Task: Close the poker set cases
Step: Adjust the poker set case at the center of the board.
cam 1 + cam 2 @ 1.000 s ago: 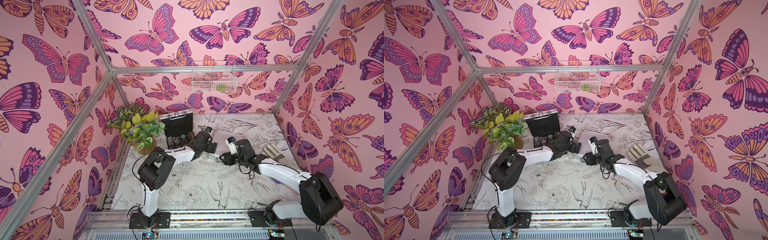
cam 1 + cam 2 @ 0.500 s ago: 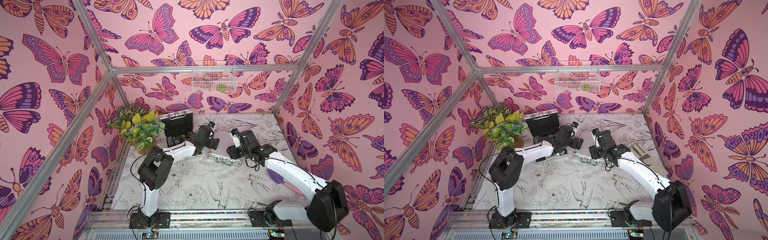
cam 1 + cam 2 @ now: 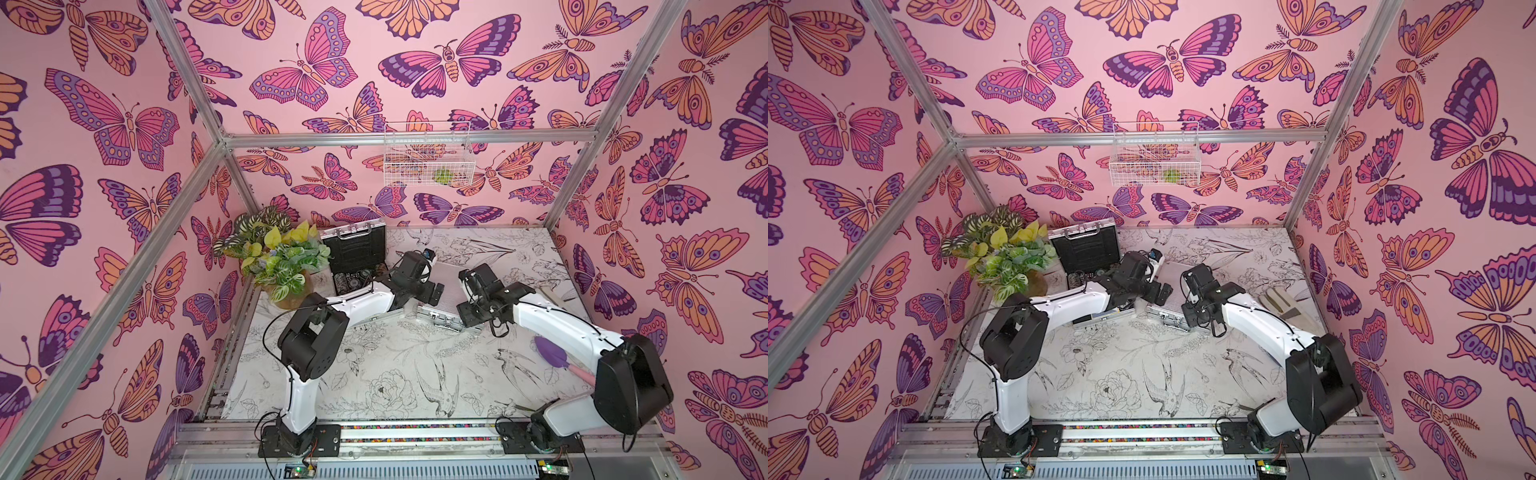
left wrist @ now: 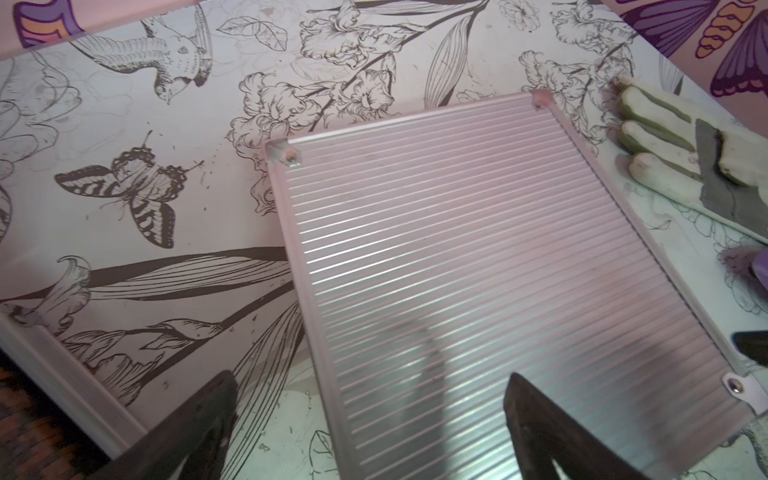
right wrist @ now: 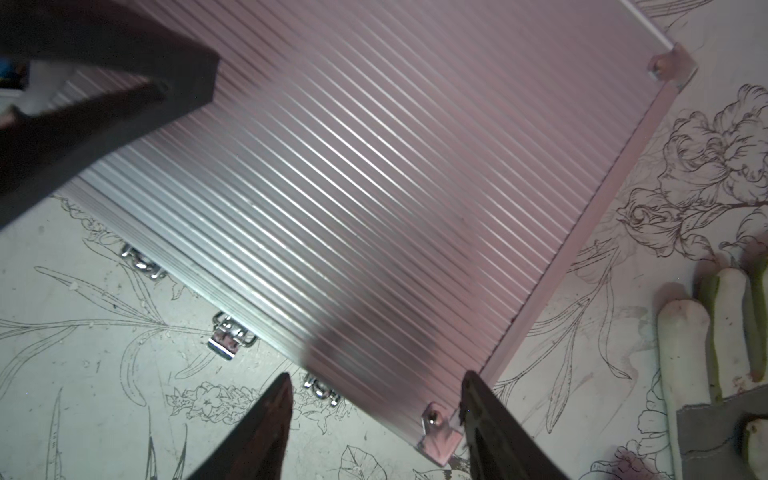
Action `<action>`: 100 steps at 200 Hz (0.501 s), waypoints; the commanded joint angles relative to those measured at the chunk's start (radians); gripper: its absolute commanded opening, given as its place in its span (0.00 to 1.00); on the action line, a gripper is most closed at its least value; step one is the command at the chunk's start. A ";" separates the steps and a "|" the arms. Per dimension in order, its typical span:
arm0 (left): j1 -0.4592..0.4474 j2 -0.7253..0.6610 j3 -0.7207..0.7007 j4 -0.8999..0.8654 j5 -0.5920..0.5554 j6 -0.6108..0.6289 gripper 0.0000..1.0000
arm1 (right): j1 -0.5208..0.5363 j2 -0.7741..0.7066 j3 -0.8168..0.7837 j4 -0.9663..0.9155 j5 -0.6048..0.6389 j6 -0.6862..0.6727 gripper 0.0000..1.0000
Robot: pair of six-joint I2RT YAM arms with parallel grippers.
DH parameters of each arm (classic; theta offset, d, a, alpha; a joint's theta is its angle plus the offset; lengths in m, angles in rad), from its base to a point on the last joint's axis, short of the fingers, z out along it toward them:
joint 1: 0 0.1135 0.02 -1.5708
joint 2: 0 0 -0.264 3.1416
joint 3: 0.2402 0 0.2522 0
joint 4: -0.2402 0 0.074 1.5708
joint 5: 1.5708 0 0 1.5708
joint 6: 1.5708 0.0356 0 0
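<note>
One poker set case (image 3: 446,291) lies in mid-table with its ribbed silver lid (image 4: 478,270) down flat. Its latches (image 5: 228,338) hang loose along the front edge. A second case (image 3: 353,249) stands open at the back left, with the black-lined lid upright and chips in the base (image 3: 351,282). My left gripper (image 4: 370,399) hovers open and empty over the flat case's left edge. My right gripper (image 5: 376,399) is open and empty above that case's front right corner. In both top views the left gripper (image 3: 1160,291) and right gripper (image 3: 1196,316) sit over the flat case (image 3: 1173,286).
A potted plant (image 3: 282,257) stands beside the open case at the back left. A work glove (image 4: 673,158) lies right of the flat case. A purple brush-like thing (image 3: 548,353) lies under the right arm. A wire basket (image 3: 428,158) hangs on the back wall.
The middle case's lid, tilted a second ago, now lies flat. The right arm has moved level toward the case's front right corner; the left gripper has risen slightly.
</note>
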 commanded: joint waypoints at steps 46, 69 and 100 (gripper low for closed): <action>-0.026 0.063 0.026 -0.034 0.050 -0.025 1.00 | -0.038 0.104 -0.022 0.011 -0.165 -0.002 0.65; -0.025 0.101 0.025 -0.033 0.058 -0.038 0.99 | -0.065 0.158 -0.030 0.030 -0.232 0.002 0.66; -0.022 0.140 0.023 -0.032 0.079 -0.053 0.99 | -0.089 0.220 -0.018 0.029 -0.283 0.002 0.65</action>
